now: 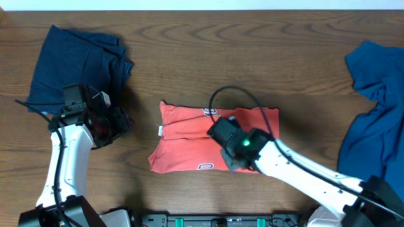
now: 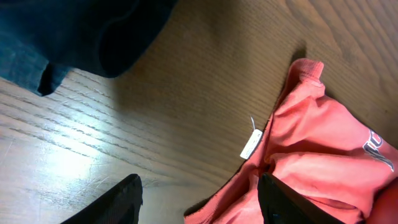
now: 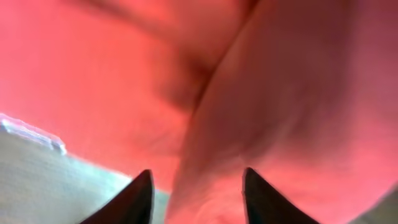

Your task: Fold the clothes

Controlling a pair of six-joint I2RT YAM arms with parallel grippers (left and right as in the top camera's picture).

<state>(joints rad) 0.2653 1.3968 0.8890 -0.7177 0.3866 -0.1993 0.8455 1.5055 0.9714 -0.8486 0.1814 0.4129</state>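
A coral-red T-shirt (image 1: 186, 142) with white print lies folded into a rough rectangle at the table's middle. My right gripper (image 1: 222, 131) hangs low over its right half. In the right wrist view that gripper (image 3: 198, 202) is open, with a ridge of red cloth (image 3: 249, 93) lying loose between its fingers. My left gripper (image 1: 123, 123) stands open just left of the shirt. Its view shows the shirt's left edge (image 2: 311, 149) and a white label (image 2: 251, 144) reaching in between its fingers (image 2: 118, 202).
A dark navy garment (image 1: 76, 63) lies bunched at the back left, close behind my left wrist, and also shows in the left wrist view (image 2: 74, 31). A brighter blue garment (image 1: 375, 113) is spread along the right edge. Bare wood table (image 1: 208, 57) lies between them.
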